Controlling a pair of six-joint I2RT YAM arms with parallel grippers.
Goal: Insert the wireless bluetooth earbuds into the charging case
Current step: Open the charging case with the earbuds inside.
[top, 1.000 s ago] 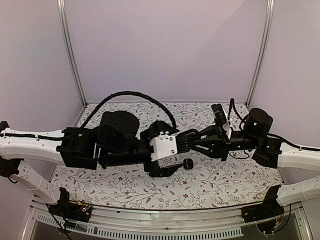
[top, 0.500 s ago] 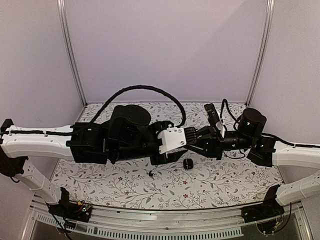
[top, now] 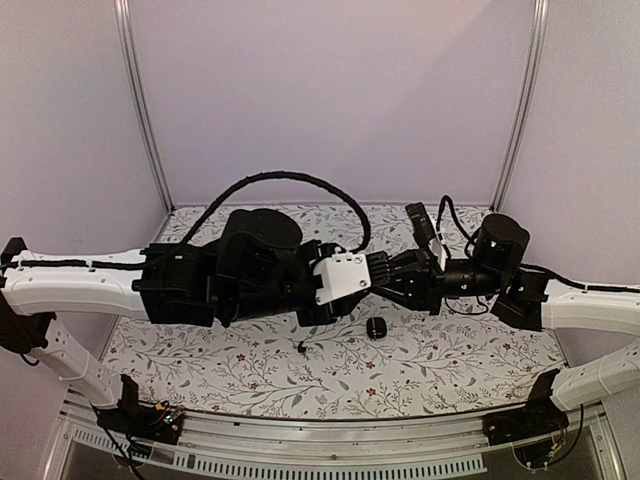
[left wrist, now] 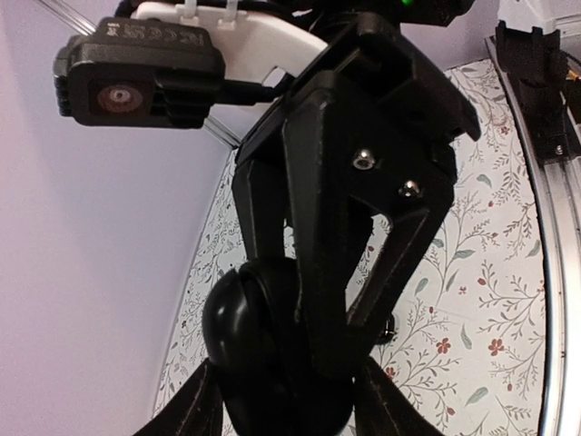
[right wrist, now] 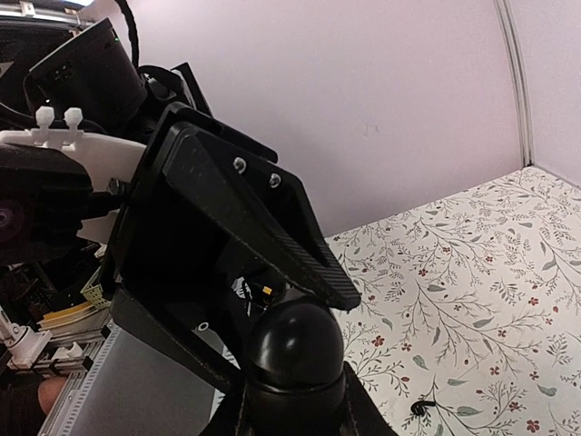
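Note:
A black pebble-shaped charging case (left wrist: pixel 259 350) hangs in the air between both grippers. My left gripper (left wrist: pixel 286 404) has its fingers on either side of the case. My right gripper (right wrist: pixel 292 409) also flanks the case (right wrist: pixel 295 350), reaching in from the opposite side. In the top view the two grippers meet above the middle of the mat, left (top: pixel 378 272) and right (top: pixel 392 285), and hide the case. One tiny black earbud (top: pixel 301 347) lies on the mat below them, and it also shows in the right wrist view (right wrist: pixel 419 408).
A small rounded black object (top: pixel 376 328) lies on the floral mat (top: pixel 450 360) under the grippers, also visible in the left wrist view (left wrist: pixel 390 331). Purple walls and metal posts (top: pixel 145 110) surround the table. A black cable (top: pixel 280 180) arcs over the left arm.
Both grippers have shifted a little at about the same height, still joined at the case. The left arm's shift uncovered the tiny earbud on the mat. The rounded black object has not moved.

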